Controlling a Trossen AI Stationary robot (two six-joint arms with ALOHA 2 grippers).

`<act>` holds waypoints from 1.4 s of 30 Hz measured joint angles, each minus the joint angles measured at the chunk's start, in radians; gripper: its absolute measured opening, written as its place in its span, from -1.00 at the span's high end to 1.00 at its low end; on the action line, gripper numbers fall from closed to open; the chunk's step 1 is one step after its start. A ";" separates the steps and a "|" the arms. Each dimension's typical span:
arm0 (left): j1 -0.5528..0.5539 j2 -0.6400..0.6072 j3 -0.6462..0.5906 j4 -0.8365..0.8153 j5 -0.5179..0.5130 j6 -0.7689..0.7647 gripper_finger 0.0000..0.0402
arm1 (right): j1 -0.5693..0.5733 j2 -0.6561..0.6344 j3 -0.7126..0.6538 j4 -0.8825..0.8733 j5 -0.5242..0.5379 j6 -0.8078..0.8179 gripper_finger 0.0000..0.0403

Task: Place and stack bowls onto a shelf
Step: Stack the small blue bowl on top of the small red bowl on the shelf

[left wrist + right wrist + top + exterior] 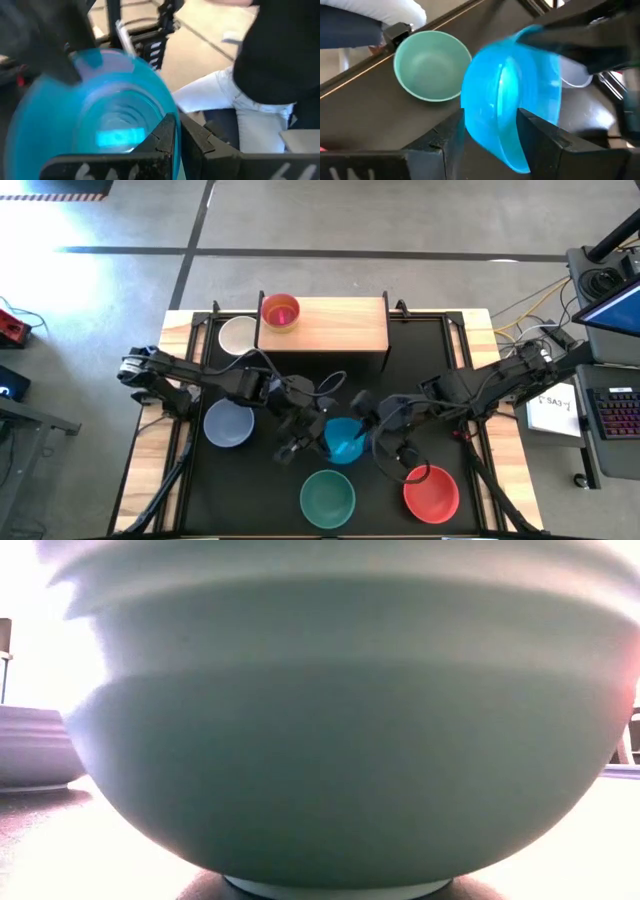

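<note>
The blue bowl [343, 439] is pinched at its rim by the left claw [318, 435]; the right claw [372, 432] is spread apart astride its opposite edge, mid-bench.

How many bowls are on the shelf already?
One stack so far: a red-and-yellow plastic bowl stack sits on the light wooden shelf. The left gripper is shut on a blue plastic bowl; the right gripper stands open around its rim. The white, lavender, green and red bowls wait.
</note>
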 joint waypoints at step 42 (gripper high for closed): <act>0.605 -0.136 0.000 -0.384 -0.921 -0.016 1.00 | -0.072 -0.080 -0.002 -0.166 0.382 0.329 0.22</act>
